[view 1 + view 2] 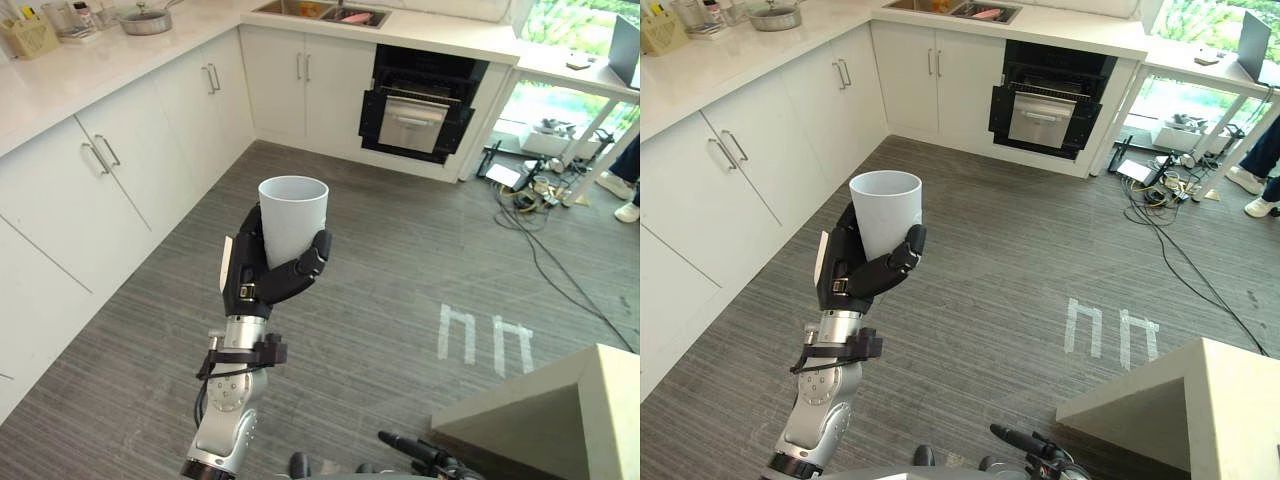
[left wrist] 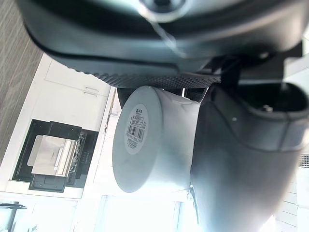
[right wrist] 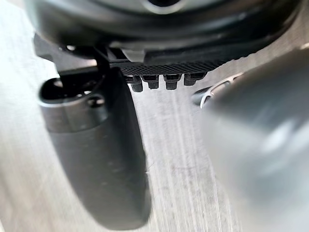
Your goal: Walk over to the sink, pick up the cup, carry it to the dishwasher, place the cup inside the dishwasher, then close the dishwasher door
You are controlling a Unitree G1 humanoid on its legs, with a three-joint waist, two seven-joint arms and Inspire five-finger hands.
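Note:
A white cup (image 1: pixel 293 215) stands upright in my left hand (image 1: pixel 270 275), whose fingers and thumb are curled round its lower half, above the grey floor. In the left wrist view the cup's base (image 2: pixel 140 140) with a barcode label shows past the hand (image 2: pixel 241 145). The dishwasher (image 1: pixel 420 110) stands open in the far cabinet row, its door lowered, to the right of the sink (image 1: pixel 320 12) in the counter. My right hand (image 3: pixel 96 145) hangs over the floor with its thumb straight and nothing in it.
White cabinets (image 1: pixel 100 170) run along the left under a counter with a pan (image 1: pixel 145 20). Cables (image 1: pixel 540 200) lie on the floor at the right, near a person's shoes (image 1: pixel 625 200). A pale counter corner (image 1: pixel 560 410) juts in at lower right. White tape marks (image 1: pixel 485 335) are on the floor.

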